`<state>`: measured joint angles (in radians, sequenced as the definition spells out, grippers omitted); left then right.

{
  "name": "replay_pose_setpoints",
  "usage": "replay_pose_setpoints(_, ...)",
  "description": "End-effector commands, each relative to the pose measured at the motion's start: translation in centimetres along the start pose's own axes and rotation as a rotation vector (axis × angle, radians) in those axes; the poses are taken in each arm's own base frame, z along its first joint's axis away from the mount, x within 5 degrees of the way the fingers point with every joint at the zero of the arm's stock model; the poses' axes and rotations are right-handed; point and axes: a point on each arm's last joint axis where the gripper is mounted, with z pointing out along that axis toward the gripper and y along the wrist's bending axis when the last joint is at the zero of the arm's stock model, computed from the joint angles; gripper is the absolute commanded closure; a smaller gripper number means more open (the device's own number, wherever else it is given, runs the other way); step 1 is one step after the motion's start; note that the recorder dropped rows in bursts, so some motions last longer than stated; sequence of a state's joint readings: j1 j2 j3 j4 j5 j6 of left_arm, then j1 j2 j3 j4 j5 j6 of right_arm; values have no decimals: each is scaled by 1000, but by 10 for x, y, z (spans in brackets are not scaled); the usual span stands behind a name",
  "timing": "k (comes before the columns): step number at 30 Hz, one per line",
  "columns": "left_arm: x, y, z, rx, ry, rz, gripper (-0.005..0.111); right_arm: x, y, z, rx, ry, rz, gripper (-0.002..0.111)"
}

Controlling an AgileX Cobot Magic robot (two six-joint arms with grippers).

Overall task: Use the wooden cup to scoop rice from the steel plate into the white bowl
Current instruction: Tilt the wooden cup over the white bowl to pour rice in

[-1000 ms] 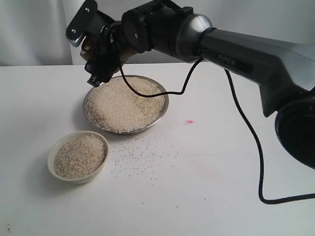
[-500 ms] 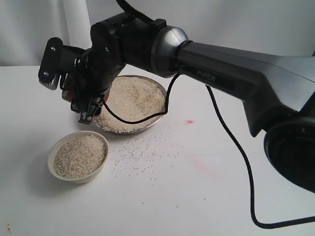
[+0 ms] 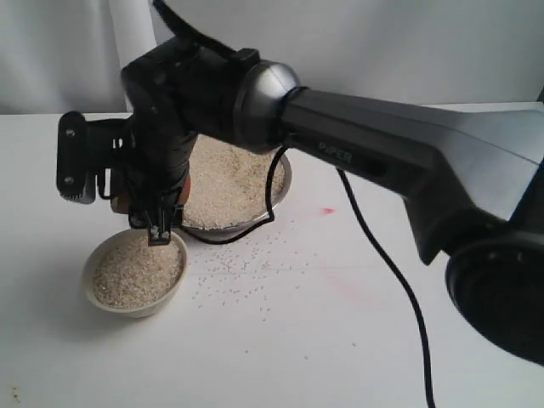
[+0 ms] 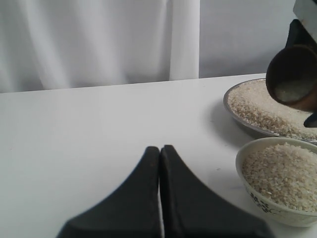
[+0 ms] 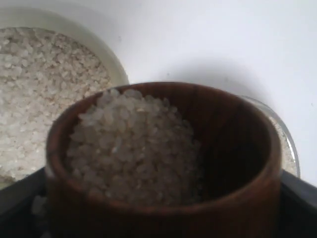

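Observation:
My right gripper [image 3: 151, 214] reaches across to the left and is shut on the wooden cup [image 4: 292, 74], which hangs just above the far rim of the white bowl [image 3: 136, 303]. The cup [image 5: 237, 198] is tilted and holds rice [image 5: 133, 148]. The bowl [image 4: 277, 210] is itself nearly full of rice [image 4: 287, 173]. Behind it stands the steel plate [image 3: 284, 183] with a wide heap of rice [image 3: 225, 183], partly hidden by the arm. In the left wrist view my left gripper [image 4: 159, 148] is shut on nothing, well above bare table to the left of the bowl.
Loose grains [image 3: 242, 272] lie scattered on the white table in front of the plate and right of the bowl. A small red mark [image 3: 327, 210] shows right of the plate. The right arm's black cable [image 3: 387, 272] trails across the table. A white curtain [image 4: 99, 39] backs the scene.
My right arm has carried the cup from above the plate's far left rim, leftward and toward the front, to just over the bowl. The bowl and plate have stayed put.

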<state>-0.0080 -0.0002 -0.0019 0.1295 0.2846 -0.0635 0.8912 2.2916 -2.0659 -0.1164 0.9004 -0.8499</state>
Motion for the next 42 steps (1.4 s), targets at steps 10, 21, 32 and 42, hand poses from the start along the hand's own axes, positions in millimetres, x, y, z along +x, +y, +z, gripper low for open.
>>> replay_pose_setpoints(10,0,0,0,6,-9,-13,107,-5,16,9,83,156,-184,108)
replay_pose_setpoints(21,0,0,0,6,-9,-13,107,-12,21,15,121,195,-266,108)
replay_pose_setpoints(32,0,0,0,6,-9,-13,107,-19,34,35,179,294,-424,108)
replay_pose_setpoints(42,0,0,0,6,-9,-13,107,-32,42,32,245,342,-525,108)
